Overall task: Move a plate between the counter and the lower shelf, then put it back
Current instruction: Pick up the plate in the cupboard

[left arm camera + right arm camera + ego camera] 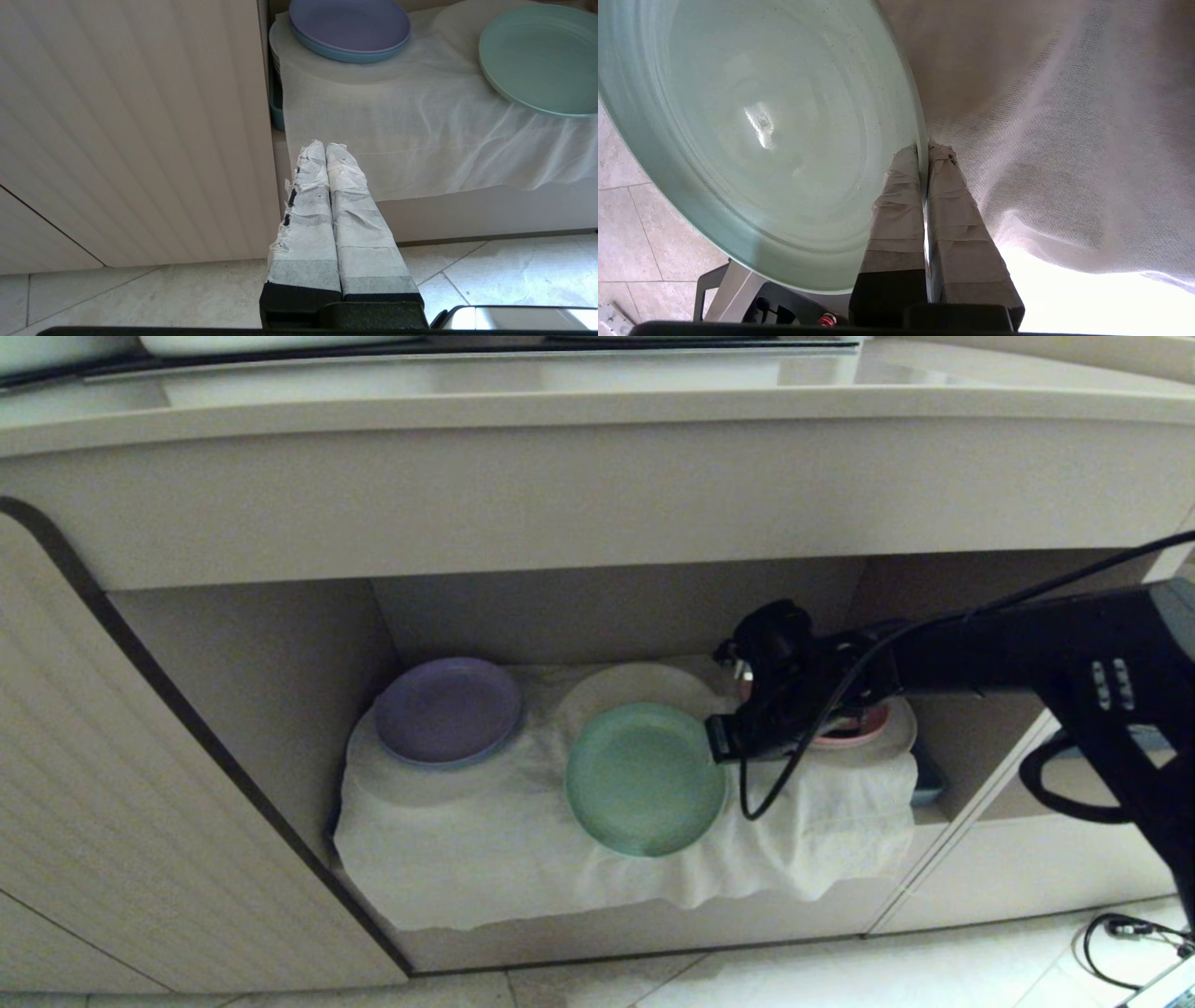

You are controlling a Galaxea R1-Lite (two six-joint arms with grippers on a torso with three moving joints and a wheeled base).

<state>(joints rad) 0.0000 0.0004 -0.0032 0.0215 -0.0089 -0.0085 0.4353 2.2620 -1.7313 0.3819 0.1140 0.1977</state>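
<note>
Plate [644,779]: mint-green, tilted at the lower shelf [280,663] front over the white cloth [467,840], rim pinched in the closed right hand [717,739]. Risks: thin edge grip slipping; cloth snagging. Left hand [325,148] closed, empty, parked.

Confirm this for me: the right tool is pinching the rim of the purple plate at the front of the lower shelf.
Wrong plate. The right tool is pinching the mint-green plate, as the right wrist view shows; the purple plate sits untouched farther back on the lower shelf.
</note>
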